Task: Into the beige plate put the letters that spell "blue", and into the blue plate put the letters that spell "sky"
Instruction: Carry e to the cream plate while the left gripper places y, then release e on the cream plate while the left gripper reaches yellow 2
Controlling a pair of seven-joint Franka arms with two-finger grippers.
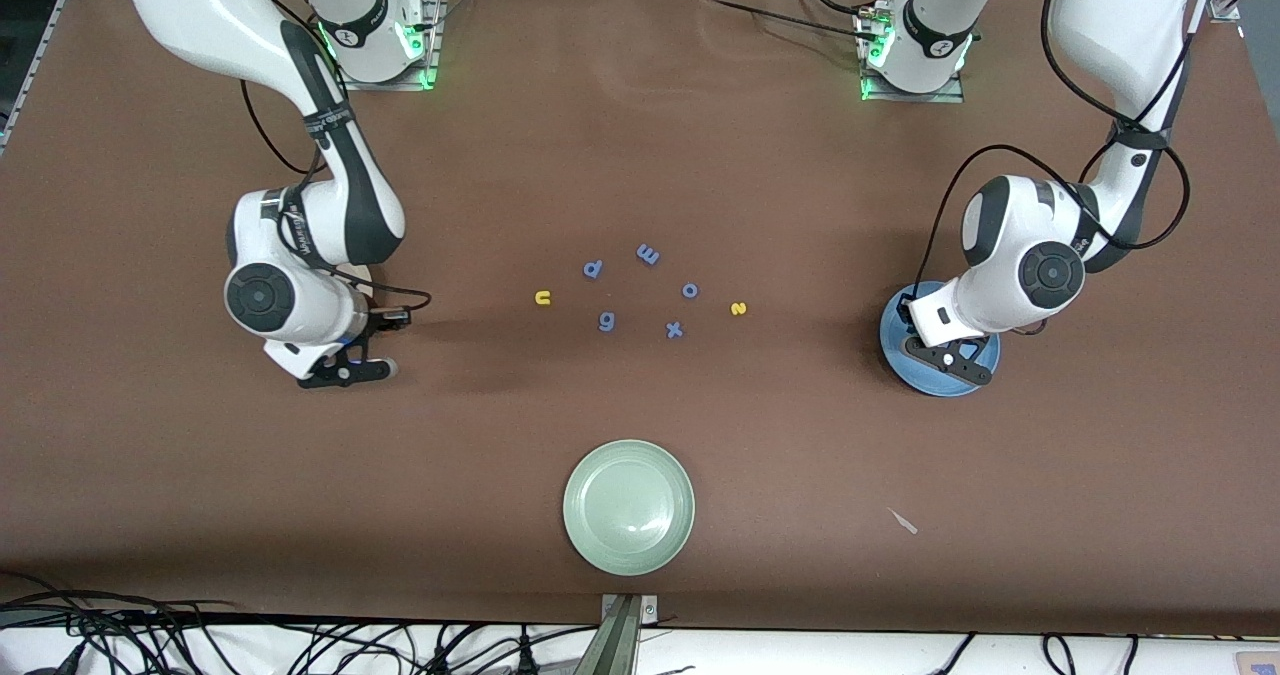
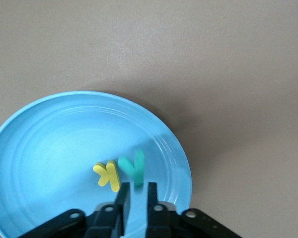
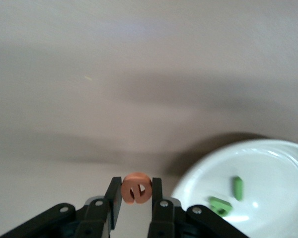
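Note:
My left gripper (image 2: pixel 135 187) hangs low over the blue plate (image 2: pixel 49 148), its fingers a little apart and open. The teal "y" (image 2: pixel 133 167) sits just off the fingertips, free of both pads, beside the yellow "k" (image 2: pixel 107 174) that lies in the plate. My right gripper (image 3: pixel 135 182) is shut on the orange "e" (image 3: pixel 135 189), up in the air beside the beige plate (image 3: pixel 283 153). That plate holds the green "b" (image 3: pixel 220 205) and the green "l" (image 3: pixel 238 188). The yellow "u" (image 1: pixel 543 298) and yellow "s" (image 1: pixel 738 308) lie on the table's middle.
Several blue-purple letters lie between the "u" and the "s": p (image 1: pixel 592 269), m (image 1: pixel 648 253), o (image 1: pixel 690 290), g (image 1: pixel 606 322), x (image 1: pixel 674 330). A pale green plate (image 1: pixel 628 506) sits nearer the front camera. A small pale scrap (image 1: pixel 903 521) lies toward the left arm's end.

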